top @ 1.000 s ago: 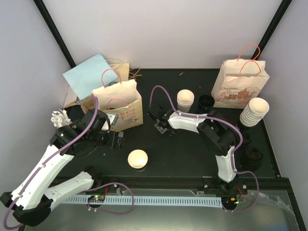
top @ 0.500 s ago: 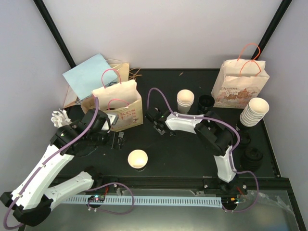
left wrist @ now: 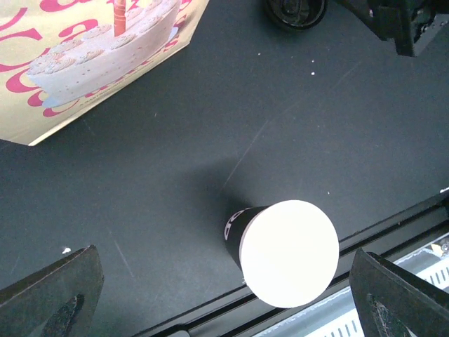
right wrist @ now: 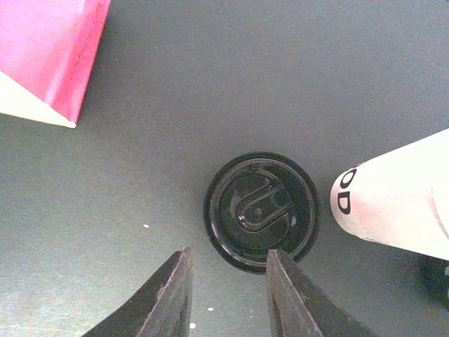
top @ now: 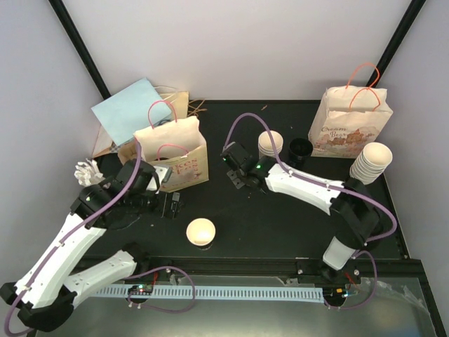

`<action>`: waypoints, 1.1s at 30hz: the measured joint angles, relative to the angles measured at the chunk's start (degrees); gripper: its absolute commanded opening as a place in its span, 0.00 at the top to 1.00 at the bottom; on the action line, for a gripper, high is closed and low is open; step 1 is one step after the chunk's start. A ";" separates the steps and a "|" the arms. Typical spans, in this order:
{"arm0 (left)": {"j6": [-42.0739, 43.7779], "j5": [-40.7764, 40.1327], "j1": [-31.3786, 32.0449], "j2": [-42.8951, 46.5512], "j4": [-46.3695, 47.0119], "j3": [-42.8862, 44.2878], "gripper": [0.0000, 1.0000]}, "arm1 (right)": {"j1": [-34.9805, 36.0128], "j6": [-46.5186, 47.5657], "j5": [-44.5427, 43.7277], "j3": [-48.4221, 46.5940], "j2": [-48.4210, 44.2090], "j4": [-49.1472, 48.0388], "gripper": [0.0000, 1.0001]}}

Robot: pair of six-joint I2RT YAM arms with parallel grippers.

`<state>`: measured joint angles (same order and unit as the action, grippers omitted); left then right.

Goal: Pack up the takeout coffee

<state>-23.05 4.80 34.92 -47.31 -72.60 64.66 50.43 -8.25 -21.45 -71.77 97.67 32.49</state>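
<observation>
Lid (right wrist: pixel 261 211), black, lies flat on the surface (right wrist: pixel 210 91), just beside a stack of paper cups (top: pixel 270 146). Right end effector (right wrist: pixel 229 260) hovers over it, fingers narrowly parted, gripping nothing. Left end effector (top: pixel 170 204) stands wide and empty, near an upright paper cup (left wrist: pixel 289 253) and the cake-print bag (left wrist: pixel 91 56).

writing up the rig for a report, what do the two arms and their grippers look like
Both the left arm and right arm have white shell links with black joints. A purple cable loops along each. The fingers are dark and flat; a small green light shows near the right wrist.
</observation>
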 measured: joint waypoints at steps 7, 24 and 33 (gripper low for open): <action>0.00 0.59 0.00 1.27 0.26 0.00 0.01 | 0.00 -0.22 0.39 0.17 0.59 0.33 0.62; 0.35 1.46 0.00 3.13 1.16 -0.63 0.01 | -0.02 -0.04 -1.55 -4.81 15.21 2.43 0.52; 0.39 1.46 0.00 3.08 1.57 -1.20 0.01 | -0.04 -0.04 -2.73 -6.51 18.08 2.97 0.55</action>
<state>-22.65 6.26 34.92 -44.23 -71.02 63.46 50.39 -8.29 -24.18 -78.28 115.74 35.46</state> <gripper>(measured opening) 0.989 0.459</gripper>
